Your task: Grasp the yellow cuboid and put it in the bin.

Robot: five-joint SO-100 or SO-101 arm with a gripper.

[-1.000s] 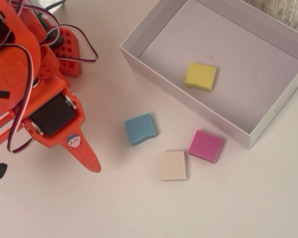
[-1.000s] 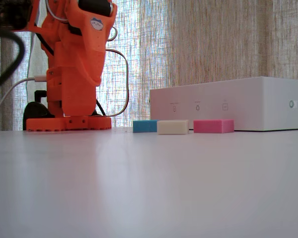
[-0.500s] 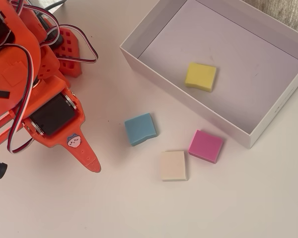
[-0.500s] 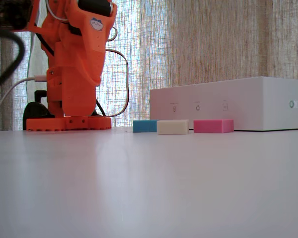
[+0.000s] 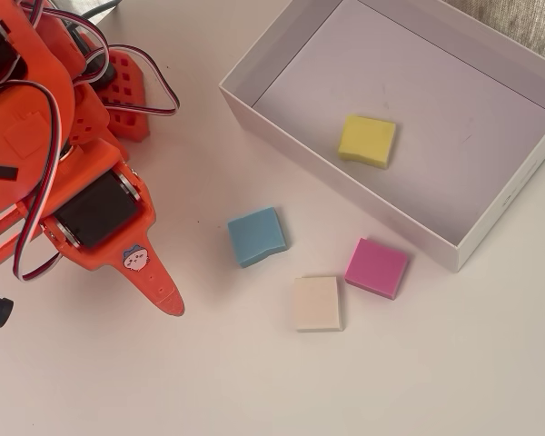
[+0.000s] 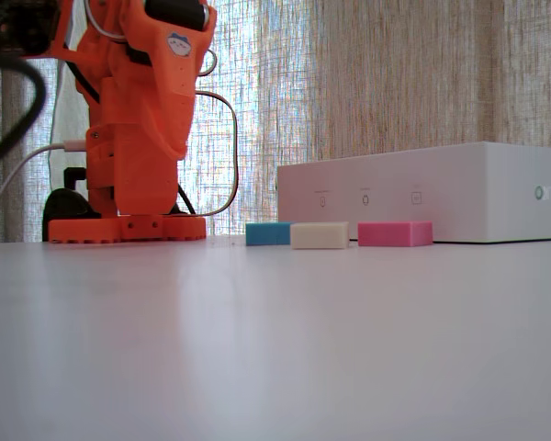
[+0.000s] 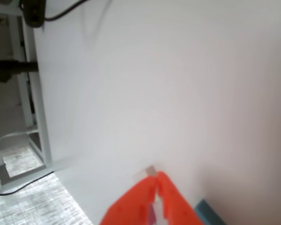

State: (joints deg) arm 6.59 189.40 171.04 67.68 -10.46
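Observation:
The yellow cuboid (image 5: 367, 140) lies flat on the pale floor of the bin (image 5: 463, 127), near its near-left wall. The bin is a big, shallow white box at the upper right of the overhead view. In the fixed view its white side (image 6: 422, 188) hides the yellow cuboid. My orange gripper (image 5: 168, 304) is at the left of the overhead view, well apart from the bin and the blocks, its tip pointing down-right. The wrist view shows its fingers (image 7: 157, 185) closed together over bare table with nothing between them.
Three other blocks lie on the table outside the bin: blue (image 5: 256, 236), cream (image 5: 317, 303) and pink (image 5: 377, 268). They stand in a row in the fixed view, blue (image 6: 267, 233) on the left. The arm's base (image 6: 129, 228) stands at the far left.

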